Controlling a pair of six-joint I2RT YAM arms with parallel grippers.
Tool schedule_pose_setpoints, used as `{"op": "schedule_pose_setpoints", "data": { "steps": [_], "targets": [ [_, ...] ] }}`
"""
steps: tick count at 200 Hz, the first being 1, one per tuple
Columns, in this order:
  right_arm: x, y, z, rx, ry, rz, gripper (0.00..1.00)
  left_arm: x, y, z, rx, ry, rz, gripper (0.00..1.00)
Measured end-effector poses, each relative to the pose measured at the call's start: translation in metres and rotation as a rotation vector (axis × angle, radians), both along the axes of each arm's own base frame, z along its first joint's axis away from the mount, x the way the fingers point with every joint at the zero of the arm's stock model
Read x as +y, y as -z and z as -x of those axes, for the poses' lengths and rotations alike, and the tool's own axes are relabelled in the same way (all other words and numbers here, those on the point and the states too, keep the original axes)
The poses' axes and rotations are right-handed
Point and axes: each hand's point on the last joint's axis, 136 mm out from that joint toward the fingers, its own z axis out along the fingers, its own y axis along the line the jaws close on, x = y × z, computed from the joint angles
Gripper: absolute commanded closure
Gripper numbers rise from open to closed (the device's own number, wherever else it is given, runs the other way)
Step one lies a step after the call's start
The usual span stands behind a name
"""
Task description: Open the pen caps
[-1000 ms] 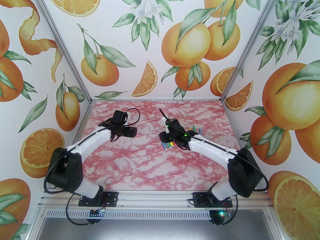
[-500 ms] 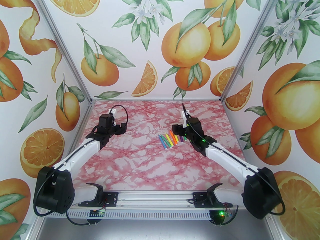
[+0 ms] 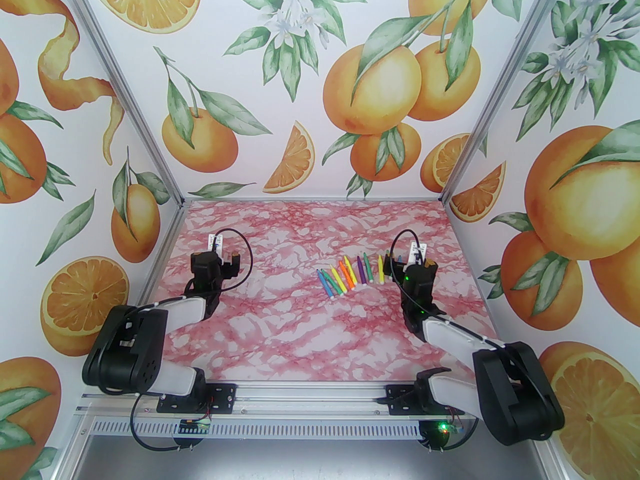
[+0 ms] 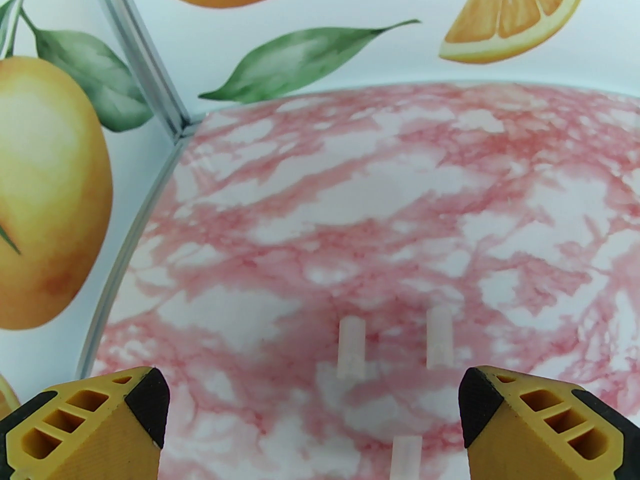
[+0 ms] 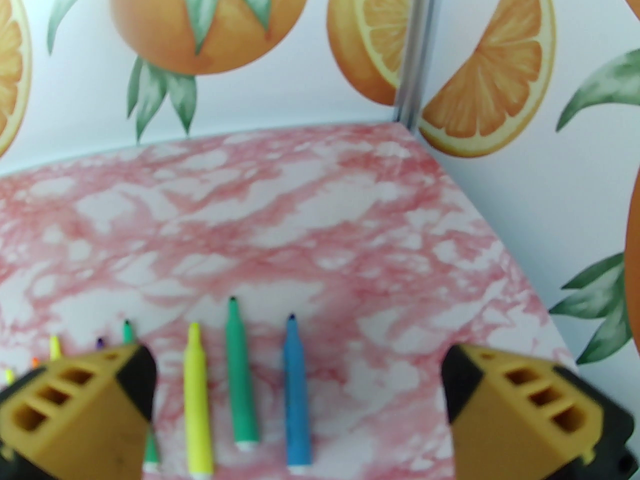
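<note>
Rolling risk: the pens [image 3: 350, 278] lie side by side in a curved row, a bit right of the middle of the table [image 3: 300, 338]. I think one bump from a big tool could push or roll many of them at once.
Wrong grab risk: each pen is much thinner than a tool, so a tool may pinch two pens or slip off one.
Ink risk: the green pen [image 5: 240, 378] and blue pen [image 5: 296, 393] show bare dark tips. If they get dragged, they could mark the table.
Lost cap risk: three small white caps [image 4: 351, 348] lie on the left side of the table, just ahead of the left tool [image 4: 312, 400]. They are pale like the table and may get knocked away.
Left arm: bent low, elbow by the near left corner, wrist pointing at the far edge.
Left tool: wide open, holding nothing.
Right arm: bent low, elbow by the near right corner, wrist pointing at the far right corner.
Right tool [image 5: 298, 368]: wide open, holding nothing, at the right end of the row.
</note>
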Motion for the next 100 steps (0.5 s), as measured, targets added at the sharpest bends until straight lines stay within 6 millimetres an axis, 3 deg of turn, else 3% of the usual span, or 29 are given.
{"op": "schedule_pose_setpoints", "data": {
  "steps": [39,100],
  "targets": [
    [0.001,0.007,-0.008,-0.033,-0.006,-0.001,0.0,-0.002,0.005,0.003,-0.072,0.02,-0.006,0.0],
    [0.01,0.052,-0.003,0.008,-0.072,0.02,0.0,0.0,0.021,0.003,-0.078,0.036,0.014,0.0]
  ]
}}
